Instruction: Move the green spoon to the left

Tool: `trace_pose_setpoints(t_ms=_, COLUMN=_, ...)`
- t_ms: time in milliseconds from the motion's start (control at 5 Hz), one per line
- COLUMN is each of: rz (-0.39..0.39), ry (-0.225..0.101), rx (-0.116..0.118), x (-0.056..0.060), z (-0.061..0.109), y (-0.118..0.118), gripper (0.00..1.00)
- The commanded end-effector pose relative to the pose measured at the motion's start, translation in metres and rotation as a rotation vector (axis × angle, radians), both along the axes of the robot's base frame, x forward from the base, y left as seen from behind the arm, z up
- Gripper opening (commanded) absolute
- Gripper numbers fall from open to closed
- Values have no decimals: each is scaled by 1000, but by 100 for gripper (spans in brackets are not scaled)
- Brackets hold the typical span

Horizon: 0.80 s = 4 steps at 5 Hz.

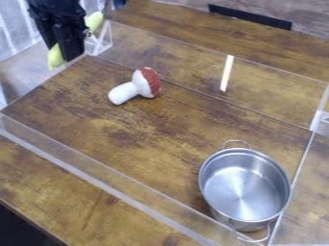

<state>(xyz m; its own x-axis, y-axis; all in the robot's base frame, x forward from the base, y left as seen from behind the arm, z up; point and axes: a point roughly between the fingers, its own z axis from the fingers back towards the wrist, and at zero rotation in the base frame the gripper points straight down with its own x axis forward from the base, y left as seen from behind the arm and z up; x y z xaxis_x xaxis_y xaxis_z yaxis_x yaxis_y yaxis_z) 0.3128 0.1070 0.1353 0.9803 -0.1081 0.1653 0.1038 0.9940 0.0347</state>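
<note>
Spoon (77, 34) hangs crosswise in the gripper (62, 40), jaws clamped tight on its middle, both green ends showing beside the dark fingers, lifted clear of the table (154, 125) at far left so it passes the mushroom (137, 86); pot (244, 187) sits well apart, near right

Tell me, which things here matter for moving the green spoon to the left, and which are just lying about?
Part of the job:
- green spoon, held up at the top left
- gripper, fingers shut on the spoon

Just lying about:
- toy mushroom, on the wooden table
- steel pot, at the lower right
</note>
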Motion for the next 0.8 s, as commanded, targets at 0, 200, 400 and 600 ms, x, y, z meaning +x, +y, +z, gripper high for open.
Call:
trace_pose_setpoints(t_ms=0, rz=15, ry=-36, rx=1, x=-1, z=2, y=9, gripper=0)
trace_pose_setpoints(t_ms=200, rz=22, ry=-20, rx=-17, x=2, z=-13, y=12, gripper=0)
trace_pose_setpoints(t_ms=400, rz=30, ry=-6, rx=-32, x=3, z=-22, y=20, gripper=0)
trace_pose_setpoints(t_ms=600, rz=37, ry=1, rx=-48, x=3, z=-23, y=25, gripper=0)
